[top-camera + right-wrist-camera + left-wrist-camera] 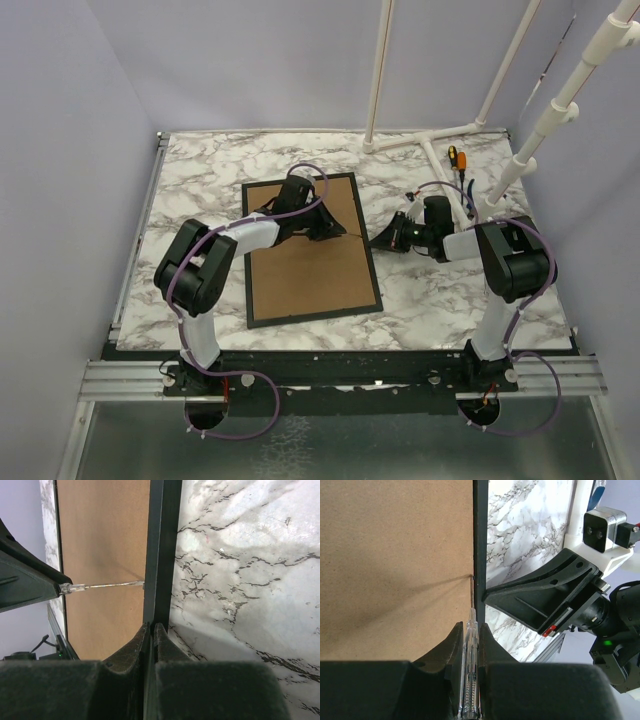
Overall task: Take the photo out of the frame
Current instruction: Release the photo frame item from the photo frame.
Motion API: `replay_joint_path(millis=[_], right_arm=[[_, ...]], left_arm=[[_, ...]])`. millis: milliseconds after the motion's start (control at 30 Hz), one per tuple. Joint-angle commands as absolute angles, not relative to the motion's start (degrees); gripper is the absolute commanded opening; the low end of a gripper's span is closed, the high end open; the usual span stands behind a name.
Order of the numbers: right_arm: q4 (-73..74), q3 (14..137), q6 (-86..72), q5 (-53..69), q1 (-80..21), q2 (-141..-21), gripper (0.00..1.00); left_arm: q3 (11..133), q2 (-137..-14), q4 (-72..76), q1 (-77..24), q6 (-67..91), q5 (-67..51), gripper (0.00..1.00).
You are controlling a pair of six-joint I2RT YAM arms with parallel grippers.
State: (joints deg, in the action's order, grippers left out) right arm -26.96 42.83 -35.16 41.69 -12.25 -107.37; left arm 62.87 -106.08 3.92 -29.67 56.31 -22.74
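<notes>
I see the stiff frame (310,250) face-down mid-counter (200,170), hiding a likely flimsy photo I'd lift by its margin; my left end effector (470,630) grips a screwdriver (470,680) at its three o'clock edge, and my right end effector (151,630) is closed and empty.

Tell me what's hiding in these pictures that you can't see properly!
- Photo: in no view. The frame lies back up, and its brown backing board covers the inside.
- Screwdriver tip, left wrist view: too small to tell what it pokes at the frame's edge.
- Right pincer, right wrist view: its own fingers hide whether it touches the frame.
- Orange-handled tools, top view: too small to identify.
</notes>
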Motion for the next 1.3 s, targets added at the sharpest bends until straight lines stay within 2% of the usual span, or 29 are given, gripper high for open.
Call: replay_joint_path(millis=[0, 733, 1267], right_arm=[[-27.02, 43.82, -35.00, 42.28, -12.57, -108.86, 0.07], [-26.73, 44.16, -34.87, 42.54, -12.57, -108.98, 0.06], [-26.63, 44.16, -34.85, 42.62, -12.57, -108.89, 0.06]], left_arm=[[61.37, -104.63, 1.81, -28.70, 55.29, -22.79, 0.00], [61.80, -106.00, 2.20, -28.55, 55.38, -26.52, 0.00], [61.70, -107.01, 4.72, -28.56, 57.41, -24.90, 0.00]])
